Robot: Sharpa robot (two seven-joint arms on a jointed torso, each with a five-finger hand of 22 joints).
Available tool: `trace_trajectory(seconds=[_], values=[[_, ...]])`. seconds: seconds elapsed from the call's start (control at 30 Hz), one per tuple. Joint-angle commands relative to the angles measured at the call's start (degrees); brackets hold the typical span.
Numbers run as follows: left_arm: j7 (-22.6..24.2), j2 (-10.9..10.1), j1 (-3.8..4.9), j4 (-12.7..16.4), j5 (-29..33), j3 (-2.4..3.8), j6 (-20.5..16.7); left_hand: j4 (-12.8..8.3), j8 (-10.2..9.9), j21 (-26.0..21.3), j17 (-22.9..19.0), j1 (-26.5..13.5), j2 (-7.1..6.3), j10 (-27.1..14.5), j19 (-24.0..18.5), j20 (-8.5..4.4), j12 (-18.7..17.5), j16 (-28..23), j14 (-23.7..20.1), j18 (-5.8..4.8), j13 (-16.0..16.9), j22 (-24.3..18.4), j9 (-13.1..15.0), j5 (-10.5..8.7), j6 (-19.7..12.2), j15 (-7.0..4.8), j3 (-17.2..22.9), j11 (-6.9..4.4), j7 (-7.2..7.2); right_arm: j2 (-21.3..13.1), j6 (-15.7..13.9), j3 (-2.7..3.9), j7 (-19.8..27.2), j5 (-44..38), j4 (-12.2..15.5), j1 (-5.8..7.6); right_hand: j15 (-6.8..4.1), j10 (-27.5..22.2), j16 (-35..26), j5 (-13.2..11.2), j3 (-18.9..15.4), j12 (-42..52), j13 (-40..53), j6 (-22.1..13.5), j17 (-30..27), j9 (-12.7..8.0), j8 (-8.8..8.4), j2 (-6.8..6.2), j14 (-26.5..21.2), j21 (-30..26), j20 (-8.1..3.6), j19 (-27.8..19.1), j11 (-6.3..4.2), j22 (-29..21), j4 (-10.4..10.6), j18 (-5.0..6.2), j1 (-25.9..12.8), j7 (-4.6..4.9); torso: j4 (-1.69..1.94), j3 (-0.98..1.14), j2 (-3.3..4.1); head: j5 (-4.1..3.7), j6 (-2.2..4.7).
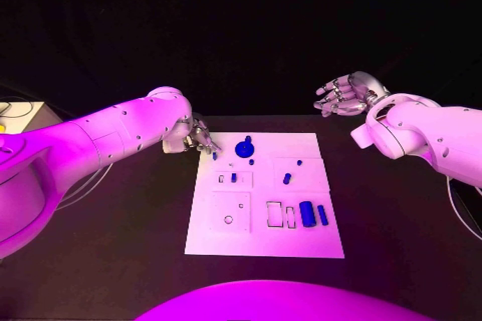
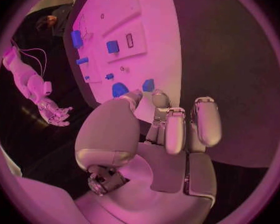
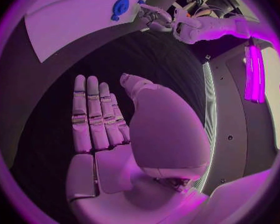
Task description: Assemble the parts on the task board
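The white task board (image 1: 263, 234) lies in the middle of the table. On it are a round blue disc (image 1: 244, 149), several small blue pieces (image 1: 234, 177) (image 1: 288, 178), and two blue blocks (image 1: 307, 214) standing side by side near a rectangular slot. My left hand (image 1: 199, 140) hovers at the board's far left corner. Its thumb and a finger are parted over a small blue part (image 2: 149, 84), just beside the disc (image 2: 119, 89). My right hand (image 1: 345, 95) is raised beyond the board's far right corner, fingers straight and apart (image 3: 93, 114), holding nothing.
The black table (image 1: 111, 230) runs wide on both sides of the board. A pale box (image 1: 20, 115) sits at the far left edge. The board has several cut-out slots (image 1: 231, 211) in its near half.
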Motion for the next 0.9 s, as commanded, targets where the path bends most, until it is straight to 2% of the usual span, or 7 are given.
trace_trajectory(seconds=[0.03,0.4,0.7,0.9], values=[[1.03,0.06,-0.03,0.04,1.29,-0.03,1.64,-0.06,0.15,0.39,9.57,0.63,0.05,0.28,0.54,0.02,0.32,0.38,4.46,0.04,0.06,0.09,-0.02,0.07,-0.01,-0.54,0.31,-0.27,-0.38,0.07,0.35,0.03,0.33,0.41,-0.09,0.00,0.03,0.38,-0.25,0.14,0.20,-0.26,-0.05,0.44,-0.10,-0.08,-0.31,0.24,0.25,-0.07,0.04,0.14,0.10,-0.05,-0.13,0.68,-0.33,1.50,-0.01,0.05,-0.04,0.13,-0.03],[1.00,0.01,-0.04,0.18,1.89,-0.11,2.23,-0.02,0.06,0.41,9.64,0.87,0.19,0.27,0.55,0.00,0.31,0.42,4.48,0.03,0.00,0.13,-0.08,0.06,0.05,-0.58,0.50,-0.31,-0.42,0.10,0.08,0.03,0.33,0.39,-0.12,0.00,0.06,0.45,-0.43,0.05,0.28,-0.42,-0.25,0.48,-0.20,-0.11,-0.39,0.24,0.32,-0.07,0.06,0.16,0.15,-0.26,-0.26,0.67,-0.38,1.58,-0.07,0.16,-0.01,0.11,-0.14],[0.95,-0.01,-0.05,0.25,1.94,-0.17,2.72,0.03,-0.04,0.44,9.68,1.00,0.29,0.27,0.58,-0.01,0.30,0.44,4.49,0.02,-0.03,0.18,-0.15,0.05,0.07,-0.60,0.63,-0.33,-0.44,0.06,0.01,0.03,0.30,0.39,-0.11,0.00,0.07,0.50,-0.49,0.05,0.31,-0.47,-0.32,0.51,-0.24,-0.12,-0.40,0.25,0.36,-0.06,0.07,0.18,0.17,-0.34,-0.30,0.67,-0.39,1.61,-0.07,0.11,-0.01,-0.06,0.05],[0.79,-0.06,-0.05,0.36,2.05,-0.18,3.10,-0.07,-0.42,0.47,9.73,1.78,0.61,0.35,0.59,-0.06,0.34,0.48,4.50,0.01,-0.03,0.26,-0.39,0.05,0.28,-0.69,1.25,-0.44,-0.57,0.04,-0.08,0.03,0.27,0.39,-0.12,0.00,0.10,0.57,-0.60,0.06,0.32,-0.56,-0.45,0.57,-0.30,-0.14,-0.43,0.26,0.42,-0.06,0.09,0.19,0.22,-0.47,-0.32,0.66,-0.52,1.68,-0.09,0.10,-0.01,-0.13,-0.11]])
